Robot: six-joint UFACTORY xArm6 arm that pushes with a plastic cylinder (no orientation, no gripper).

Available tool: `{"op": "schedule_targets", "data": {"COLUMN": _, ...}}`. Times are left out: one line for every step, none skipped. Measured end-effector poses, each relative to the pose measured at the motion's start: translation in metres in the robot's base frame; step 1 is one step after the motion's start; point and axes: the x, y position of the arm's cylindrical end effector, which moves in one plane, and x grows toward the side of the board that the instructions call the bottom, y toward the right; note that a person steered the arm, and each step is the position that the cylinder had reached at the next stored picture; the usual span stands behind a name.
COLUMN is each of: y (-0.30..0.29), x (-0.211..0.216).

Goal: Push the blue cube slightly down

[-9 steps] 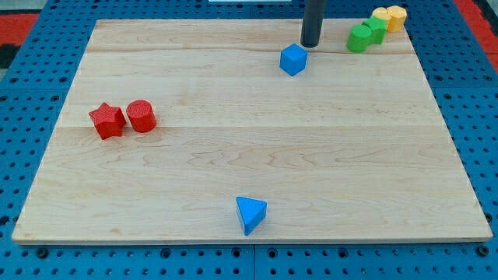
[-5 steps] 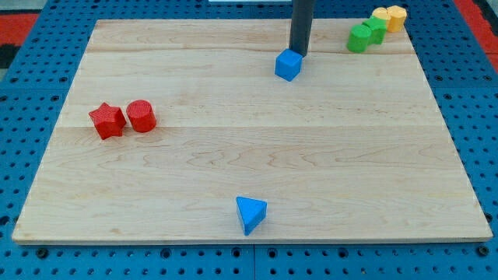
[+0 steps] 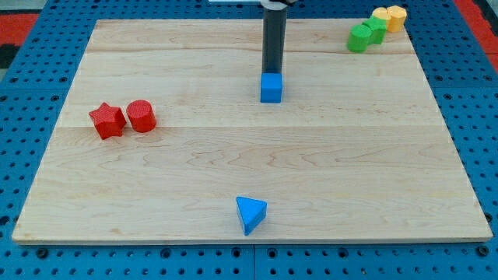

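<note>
The blue cube (image 3: 271, 88) sits on the wooden board (image 3: 233, 140), above the middle and slightly right of centre. My tip (image 3: 272, 72) is right at the cube's top edge, touching it from the view's top side. The dark rod rises straight up from there to the view's top edge.
A blue triangle (image 3: 250, 214) lies near the board's bottom edge. A red star (image 3: 106, 120) and a red cylinder (image 3: 142, 116) sit together at the left. Two green blocks (image 3: 366, 34) and two yellow blocks (image 3: 390, 17) cluster at the top right corner.
My tip has moved down and to the view's left, pushing the blue cube down and left with it. The cube has also turned. The other blocks have not moved.
</note>
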Motion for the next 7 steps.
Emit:
{"op": "schedule_targets", "data": {"y": -0.007, "x": 0.014}}
{"op": "schedule_targets", "data": {"y": -0.010, "x": 0.026}}
{"op": "schedule_targets", "data": {"y": -0.010, "x": 0.035}}
{"op": "schedule_targets", "data": {"y": -0.006, "x": 0.042}}
{"op": "schedule_targets", "data": {"y": -0.001, "x": 0.055}}
{"op": "schedule_targets", "data": {"y": -0.001, "x": 0.072}}
{"op": "schedule_targets", "data": {"y": -0.001, "x": 0.090}}
